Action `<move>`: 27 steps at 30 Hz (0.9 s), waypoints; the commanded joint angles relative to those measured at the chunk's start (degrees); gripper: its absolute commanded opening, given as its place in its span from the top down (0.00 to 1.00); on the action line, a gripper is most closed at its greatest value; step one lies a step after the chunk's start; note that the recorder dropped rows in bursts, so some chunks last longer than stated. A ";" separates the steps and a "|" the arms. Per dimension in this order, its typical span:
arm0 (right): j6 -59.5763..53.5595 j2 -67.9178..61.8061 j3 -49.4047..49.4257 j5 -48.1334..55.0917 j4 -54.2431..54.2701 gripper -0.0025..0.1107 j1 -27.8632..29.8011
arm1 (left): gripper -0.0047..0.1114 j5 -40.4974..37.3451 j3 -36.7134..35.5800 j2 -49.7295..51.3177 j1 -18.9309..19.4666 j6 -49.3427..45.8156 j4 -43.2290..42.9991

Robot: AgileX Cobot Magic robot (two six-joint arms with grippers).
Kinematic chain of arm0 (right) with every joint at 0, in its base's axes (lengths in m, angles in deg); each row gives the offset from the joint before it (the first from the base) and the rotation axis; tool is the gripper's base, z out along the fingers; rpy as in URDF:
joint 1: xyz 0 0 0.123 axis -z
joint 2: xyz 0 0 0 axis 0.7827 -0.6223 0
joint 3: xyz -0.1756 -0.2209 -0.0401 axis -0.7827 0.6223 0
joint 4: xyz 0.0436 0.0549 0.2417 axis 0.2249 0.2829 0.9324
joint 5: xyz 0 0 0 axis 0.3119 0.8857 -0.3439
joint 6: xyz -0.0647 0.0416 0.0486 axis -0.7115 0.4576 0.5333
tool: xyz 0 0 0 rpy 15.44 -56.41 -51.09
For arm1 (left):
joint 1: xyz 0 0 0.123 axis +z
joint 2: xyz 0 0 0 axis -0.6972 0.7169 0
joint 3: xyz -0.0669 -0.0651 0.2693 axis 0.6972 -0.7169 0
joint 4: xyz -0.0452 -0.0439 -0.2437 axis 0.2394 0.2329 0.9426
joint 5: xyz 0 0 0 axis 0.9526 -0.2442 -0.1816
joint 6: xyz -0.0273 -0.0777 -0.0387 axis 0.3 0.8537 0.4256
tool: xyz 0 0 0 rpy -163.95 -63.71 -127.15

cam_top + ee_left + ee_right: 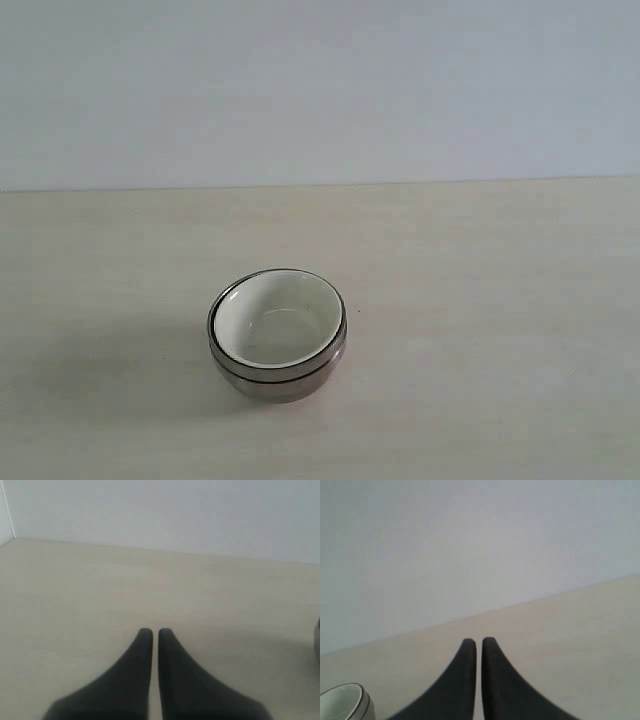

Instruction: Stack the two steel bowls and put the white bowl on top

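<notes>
Pale wood-grain table (500, 280) runs back to a plain grey-white wall (320, 90), and above it the left gripper (151, 633) and the right gripper (479, 642) each show dark fingers drawn almost together, with only a thin slit between the tips and nothing held. Well apart from both, the steel bowls (285, 385) stand nested on the table a little left of the middle of the exterior view. The white bowl (275, 325) sits upright inside them, its rim just above the metal.
</notes>
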 commanded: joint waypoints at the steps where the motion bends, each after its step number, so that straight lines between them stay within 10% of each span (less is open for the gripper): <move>1: -0.47 0.47 0.21 0.02 -0.06 0.98 0.28 | 0.93 0.01 -0.22 -0.18 0.22 -0.20 -0.25; 11: -0.46 0.47 0.21 3.49 -0.36 0.98 0.28 | 0.93 0.01 -0.22 -0.18 0.22 -0.20 -0.25; 18: 21.38 0.47 0.21 12.67 -29.04 0.98 0.28 | 0.93 0.01 -0.22 -0.18 0.22 -0.20 -0.25; 27: 19.01 0.47 0.21 16.70 -31.98 0.98 0.28 | 0.93 0.01 -0.22 -0.18 0.22 -0.20 -0.25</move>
